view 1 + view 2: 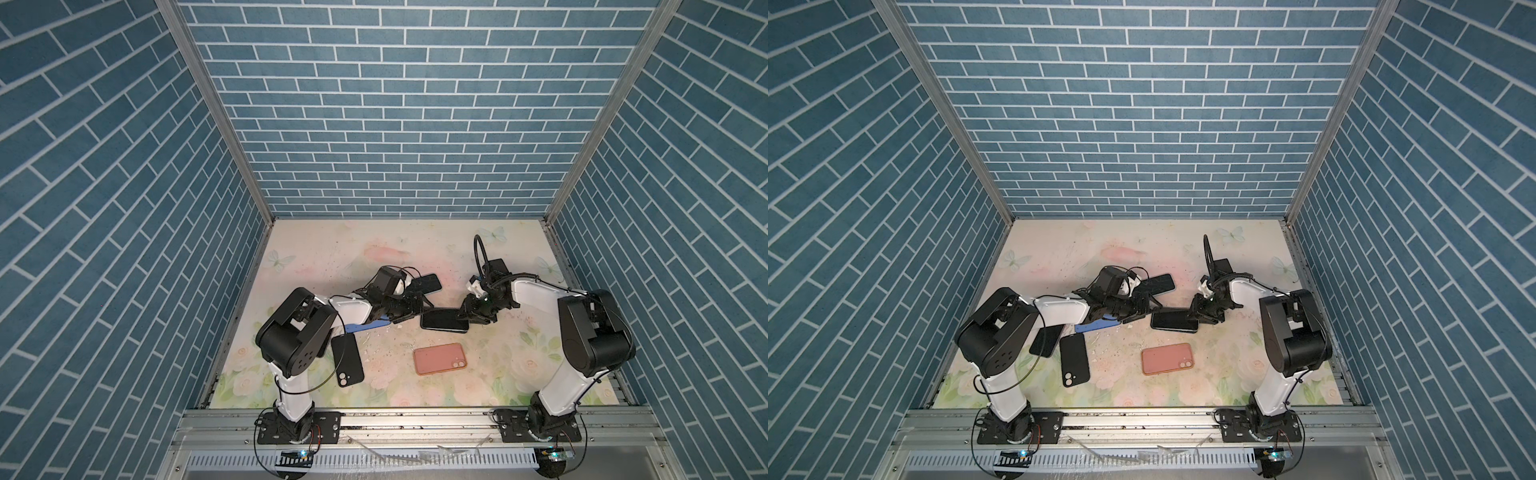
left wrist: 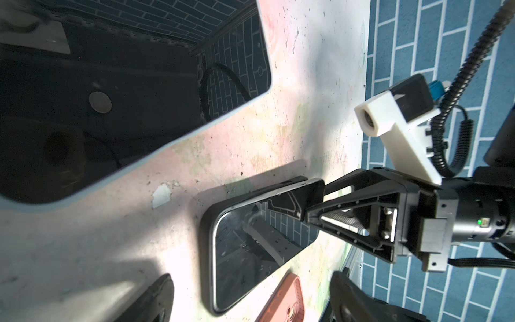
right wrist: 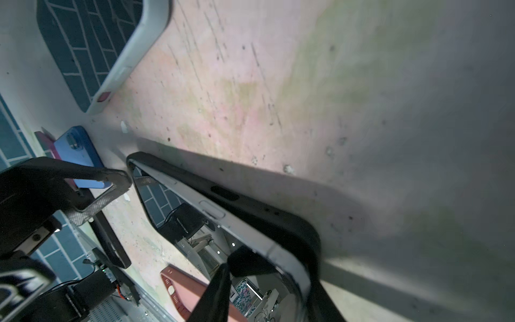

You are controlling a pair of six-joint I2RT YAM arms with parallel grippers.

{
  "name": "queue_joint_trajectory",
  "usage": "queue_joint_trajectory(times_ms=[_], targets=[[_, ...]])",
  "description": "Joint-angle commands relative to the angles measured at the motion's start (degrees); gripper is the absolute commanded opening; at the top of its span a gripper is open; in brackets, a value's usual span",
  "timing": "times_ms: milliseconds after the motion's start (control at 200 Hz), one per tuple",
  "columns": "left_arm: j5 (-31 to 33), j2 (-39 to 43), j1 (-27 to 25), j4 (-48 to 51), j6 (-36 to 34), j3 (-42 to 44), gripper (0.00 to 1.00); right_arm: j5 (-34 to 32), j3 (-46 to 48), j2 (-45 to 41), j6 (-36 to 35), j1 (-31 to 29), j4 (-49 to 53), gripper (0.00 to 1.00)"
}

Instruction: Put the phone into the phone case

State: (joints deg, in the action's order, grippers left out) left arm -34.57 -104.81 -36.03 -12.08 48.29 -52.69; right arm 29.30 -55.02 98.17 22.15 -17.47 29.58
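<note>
While left end effector (image 1: 415, 313) gapes wide, right end effector (image 1: 460, 316) straddles phone (image 1: 440, 322), grip unclear, pink case (image 1: 440, 359) nearby.

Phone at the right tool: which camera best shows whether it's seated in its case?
Right wrist: close up, the phone shows its silver edge above the black case wall. Left wrist shows the whole phone, less edge. Both top views show it small, partly under the right tool.

phone (image 3: 195, 220) tilted in black case (image 3: 250, 199), edge raised
</note>
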Motion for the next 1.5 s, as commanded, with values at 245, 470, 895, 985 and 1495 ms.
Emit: queue_joint_trajectory(times_ms=[245, 470, 895, 985, 1495], targets=[[1.36, -2.71, -0.36, 2.1, -0.55, -2.41, 0.67, -5.04, -0.2, -1.28, -1.06, -0.45, 1.7, 0.32], [2.84, -4.62, -1.06, 4.1, -2.24, -4.35, 0.58, -5.75, -0.67, -0.15, -1.24, -1.85, 1.79, 0.23], [2.74, -6.82, -1.59, 5.51, -2.49, -6.46, 0.37, -6.47, 0.01, 1.56, -1.32, -3.0, 0.92, 0.14], [3.35, -6.67, -1.59, 7.05, -2.72, -6.64, 0.33, -6.54, 0.32, 1.94, -1.23, -3.09, 0.53, 0.14], [6.65, -6.99, -2.11, 16.61, -4.44, -8.75, 0.19, -7.99, 0.36, 1.59, -1.63, -3.09, 0.26, 0.26]])
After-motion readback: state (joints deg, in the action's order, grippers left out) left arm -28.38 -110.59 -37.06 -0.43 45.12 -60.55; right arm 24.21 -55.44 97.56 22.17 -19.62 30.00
